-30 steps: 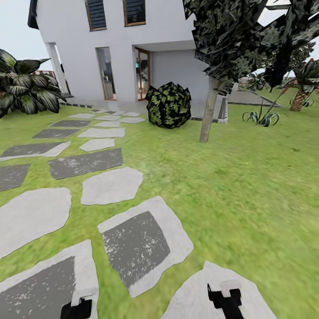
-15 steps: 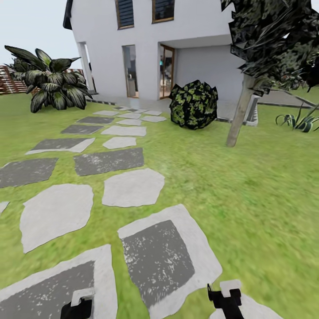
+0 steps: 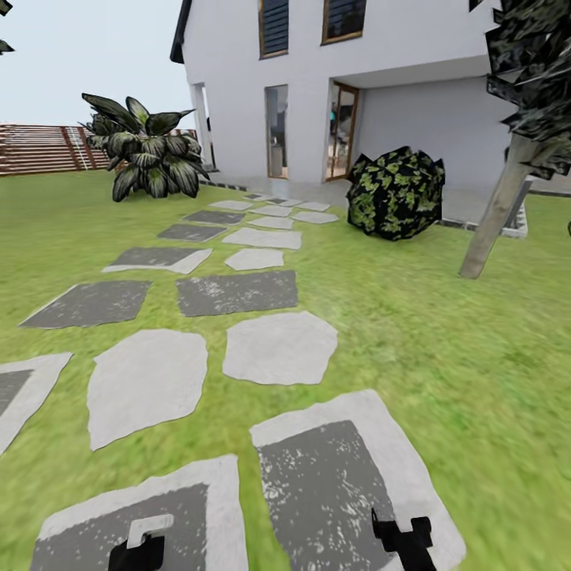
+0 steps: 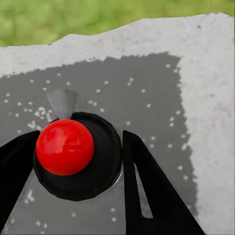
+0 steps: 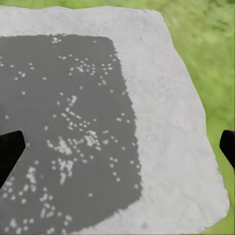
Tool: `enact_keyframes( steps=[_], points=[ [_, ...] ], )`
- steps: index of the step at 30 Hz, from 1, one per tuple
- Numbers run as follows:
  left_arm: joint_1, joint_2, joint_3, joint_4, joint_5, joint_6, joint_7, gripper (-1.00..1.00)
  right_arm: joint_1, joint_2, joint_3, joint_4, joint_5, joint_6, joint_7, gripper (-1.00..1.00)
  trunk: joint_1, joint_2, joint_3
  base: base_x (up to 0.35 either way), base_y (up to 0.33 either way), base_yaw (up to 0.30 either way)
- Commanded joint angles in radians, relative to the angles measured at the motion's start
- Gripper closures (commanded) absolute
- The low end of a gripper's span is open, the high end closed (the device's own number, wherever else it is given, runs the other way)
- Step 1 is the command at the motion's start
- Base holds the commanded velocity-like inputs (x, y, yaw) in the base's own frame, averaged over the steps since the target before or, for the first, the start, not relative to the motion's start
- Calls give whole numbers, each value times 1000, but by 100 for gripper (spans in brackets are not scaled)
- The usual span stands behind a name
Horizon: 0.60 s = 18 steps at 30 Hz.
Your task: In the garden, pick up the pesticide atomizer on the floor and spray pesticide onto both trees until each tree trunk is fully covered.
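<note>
In the left wrist view the pesticide atomizer (image 4: 93,171), a black bottle with a round red top, sits between the two black fingers of my left gripper (image 4: 73,149), which is shut on it above a stepping stone. The left gripper (image 3: 136,553) shows low in the head view. My right gripper (image 3: 403,539) hangs open and empty over another stone, its fingers far apart around nothing (image 5: 117,147). One tree stands on the lawn far ahead to the right, with a pale leaning trunk (image 3: 493,212) and a dark ragged crown (image 3: 535,71).
Grey stepping stones (image 3: 279,347) run across the green lawn toward a white house (image 3: 396,87). A round dark-green bush (image 3: 396,193) sits by the house, a broad-leaved plant (image 3: 147,151) stands farther left, and a brown slat fence (image 3: 40,148) closes the far left.
The whole picture has slid to the right, so the camera has turned left; more of the fence has come into sight. Both grippers sit the same in the picture.
</note>
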Motion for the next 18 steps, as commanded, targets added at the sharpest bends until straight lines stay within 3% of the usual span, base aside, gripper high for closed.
enact_keyframes(
  steps=[1, 18],
  points=[
    [-1, 0, 1, 1, -2, -4, 2, 100, 0, 0, 0, 1, 11, -2, -8, -100, 0, 0, -1, 295, 191, 277],
    [-1, 0, 1, 2, -2, -4, 1, 100, 0, 0, 0, 1, 11, -2, -8, -100, 0, 0, -8, 295, 190, 278]
  ],
)
